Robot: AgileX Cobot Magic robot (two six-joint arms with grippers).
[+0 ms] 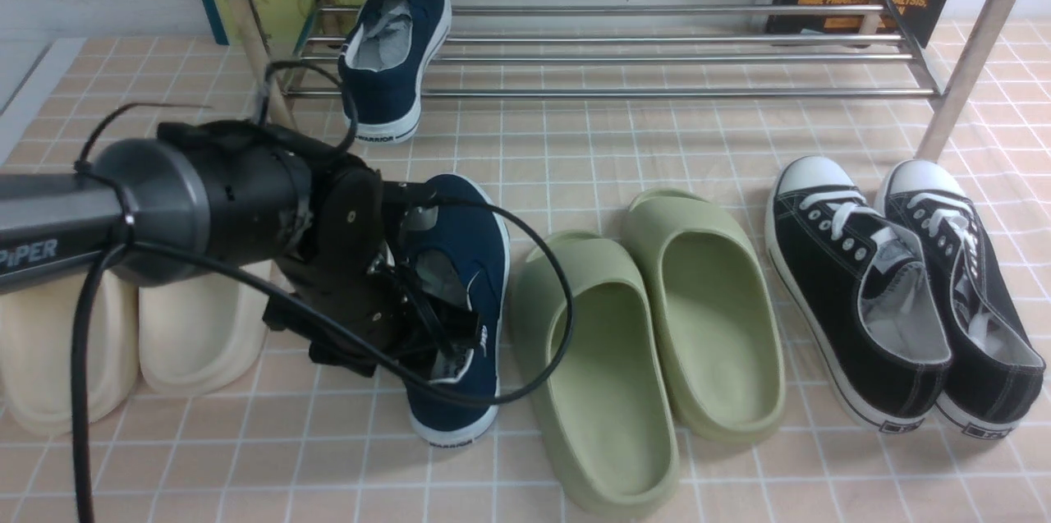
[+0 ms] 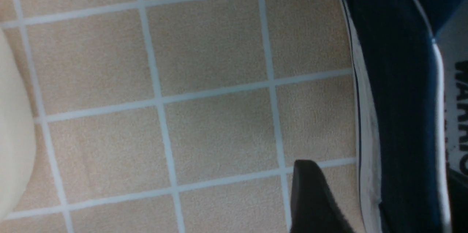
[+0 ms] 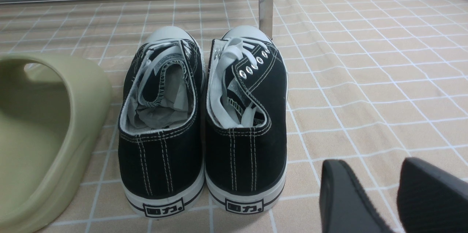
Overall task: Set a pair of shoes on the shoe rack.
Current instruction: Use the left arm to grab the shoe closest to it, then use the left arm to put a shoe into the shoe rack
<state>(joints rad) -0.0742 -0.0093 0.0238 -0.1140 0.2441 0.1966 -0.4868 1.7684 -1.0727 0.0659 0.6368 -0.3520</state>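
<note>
pale pink cloth (image 1: 328,465), matte and crossed by white lines, is seen under everything. above it the rack (image 1: 616,94) is made of round, shiny metal bars. smooth, rounded green slides (image 1: 608,392) are placed beside one navy canvas shoe (image 1: 484,260), which is lying on the cloth; the other navy shoe (image 1: 394,88) is supported on the lower bars. white soles and grey insoles are seen. the left gripper (image 2: 382,174) is opened around the near shoe's side wall; the right gripper (image 3: 373,161) is opened also.
</note>
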